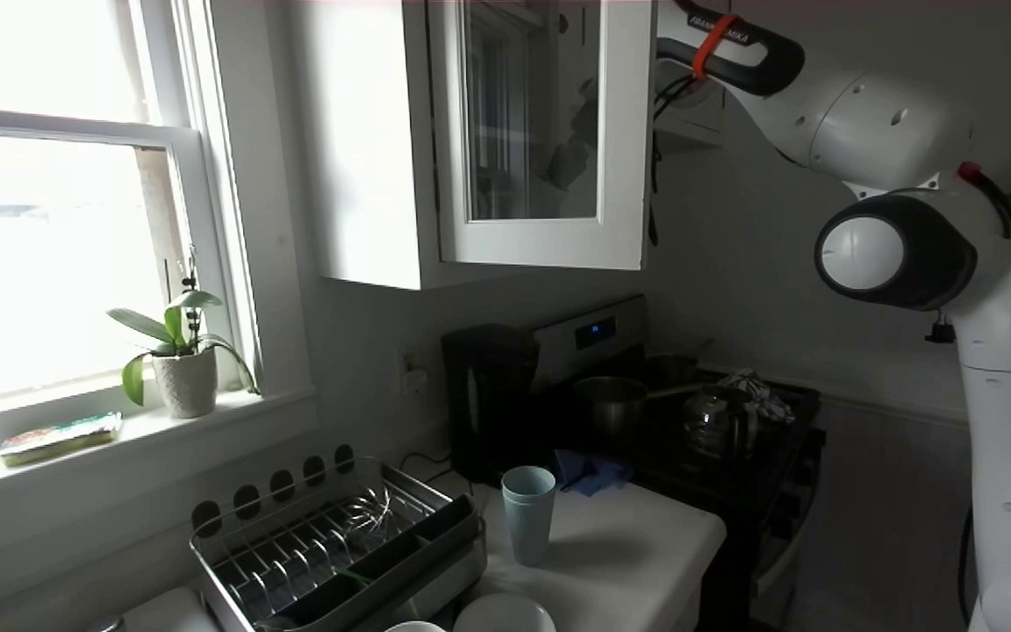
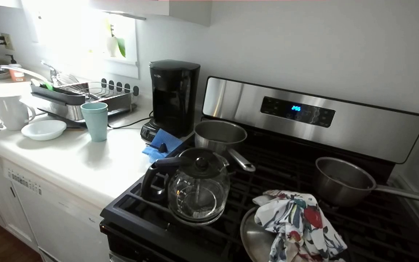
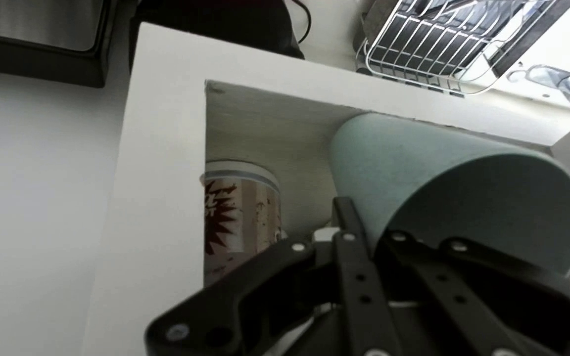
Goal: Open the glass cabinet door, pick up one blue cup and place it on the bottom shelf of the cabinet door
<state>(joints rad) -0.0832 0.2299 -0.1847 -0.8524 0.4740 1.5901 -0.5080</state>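
The glass cabinet door (image 1: 624, 167) stands open in an exterior view, on the white wall cabinet. My gripper (image 3: 371, 237) shows in the wrist view, an upside-down picture, at the cabinet's opening. It is shut on the wall of the pale blue cup (image 3: 394, 158), one finger outside and one inside the mouth. The cup's base points into the cabinet. Its mouth faces the camera. The bottom shelf (image 3: 260, 106) shows partly behind the cabinet's lower front rail. I cannot tell whether the cup touches it. The door's glass dimly shows my gripper and the held cup in an exterior view.
A jar with a red starburst label (image 3: 240, 212) stands in the cabinet beside the cup. The cabinet's front frame (image 3: 151, 163) surrounds the opening. A taller, pale blue cup (image 1: 529, 518) (image 2: 96, 122) stands on the counter near a dish rack (image 1: 339, 535) and coffee maker (image 2: 175, 94).
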